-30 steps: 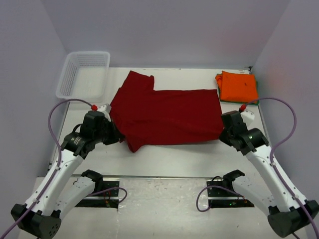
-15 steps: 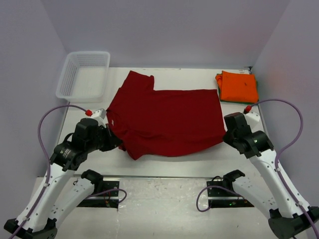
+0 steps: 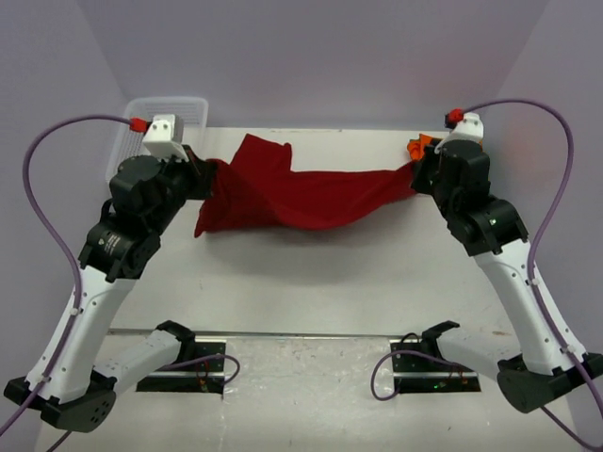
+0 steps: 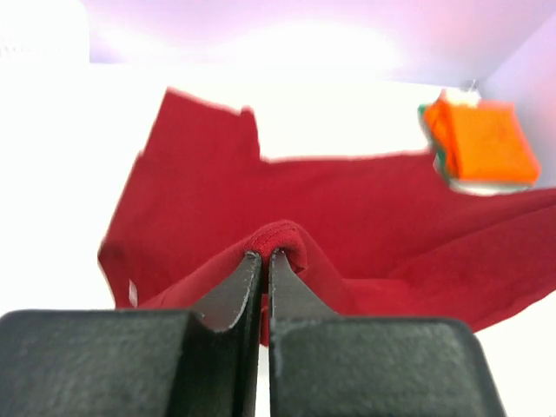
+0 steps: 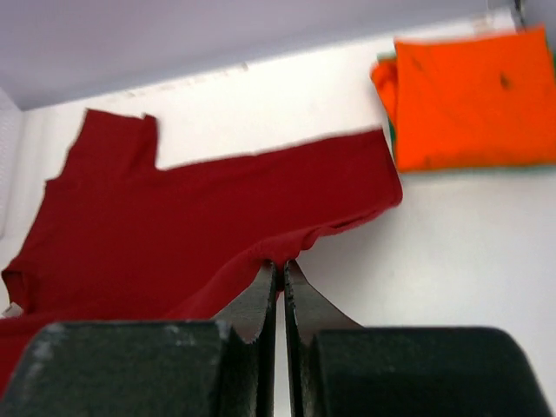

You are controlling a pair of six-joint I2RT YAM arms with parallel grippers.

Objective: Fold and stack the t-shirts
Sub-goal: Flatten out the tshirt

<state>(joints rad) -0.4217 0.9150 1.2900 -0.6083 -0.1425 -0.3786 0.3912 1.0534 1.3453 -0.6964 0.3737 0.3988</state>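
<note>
The dark red t-shirt (image 3: pixel 301 193) hangs across the upper middle of the top view, its near edge lifted off the desk (image 3: pixel 311 273) and sagging in between, while its far part and one sleeve lie flat toward the back wall. My left end effector (image 4: pixel 263 254) is clamped on a bunched ridge of that red cloth at the shirt's left end, and my right end effector (image 5: pixel 280 265) is pinched on its right edge. I read this as a lift, the whole shirt being raised off the desk. Next I need to keep raising both arms together until the shirt hangs clear of the desk. The orange t-shirt (image 5: pixel 473 95) sits folded at upper right on a green edge (image 4: pixel 441 156), just beside the red shirt's corner. The white basket (image 3: pixel 193 105) sits at upper left.
</note>
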